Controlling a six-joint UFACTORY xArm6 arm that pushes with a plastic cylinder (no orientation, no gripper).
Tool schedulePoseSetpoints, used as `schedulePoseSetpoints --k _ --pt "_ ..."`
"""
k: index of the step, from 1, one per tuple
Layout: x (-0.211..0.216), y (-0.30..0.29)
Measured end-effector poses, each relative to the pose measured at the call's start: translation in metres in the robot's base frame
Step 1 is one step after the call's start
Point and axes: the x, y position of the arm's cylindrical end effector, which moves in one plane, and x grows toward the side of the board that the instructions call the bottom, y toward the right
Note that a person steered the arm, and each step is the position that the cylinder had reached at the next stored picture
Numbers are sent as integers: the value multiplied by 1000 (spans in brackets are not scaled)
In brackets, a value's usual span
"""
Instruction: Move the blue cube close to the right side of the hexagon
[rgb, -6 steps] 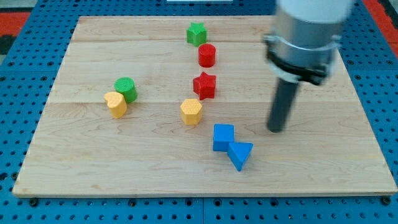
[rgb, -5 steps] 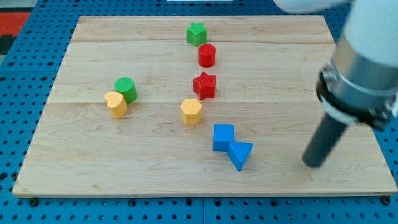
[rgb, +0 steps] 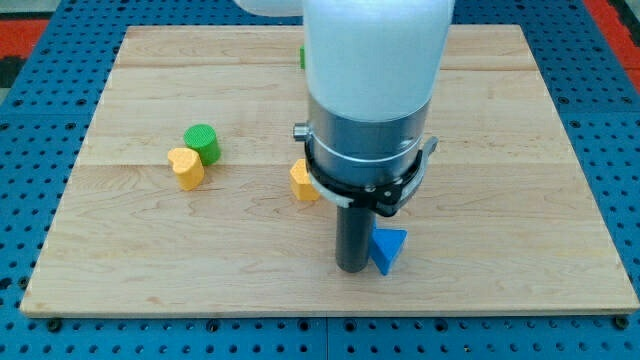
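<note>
Blue cube is hidden from you right now: the arm's white and grey body and dark rod cover the spot where it would sit, so you cannot tell where it lies. You have no claw on this arm, only the rod, so there is nothing to be spread or pressed together. My tip (rgb: 351, 268) rests on the pale wooden bench (rgb: 150, 270) low in the view's middle, just beside the blue triangular block (rgb: 389, 248), which sits at the tip's 2 o'clock, seemingly touching the rod. The yellow hexagon block (rgb: 302, 181) peeks out from behind the arm at the tip's 11 o'clock, partly covered. Well off at 10 o'clock you see the yellow heart-shaped block (rgb: 186, 167) with the green cylinder block (rgb: 203, 143) touching it at its 1 o'clock. A sliver of a green block (rgb: 302, 57), shape unclear, shows near the view's top beside the arm.
</note>
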Motion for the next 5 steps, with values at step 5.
schedulePoseSetpoints --k 5 --pt "-50 14"
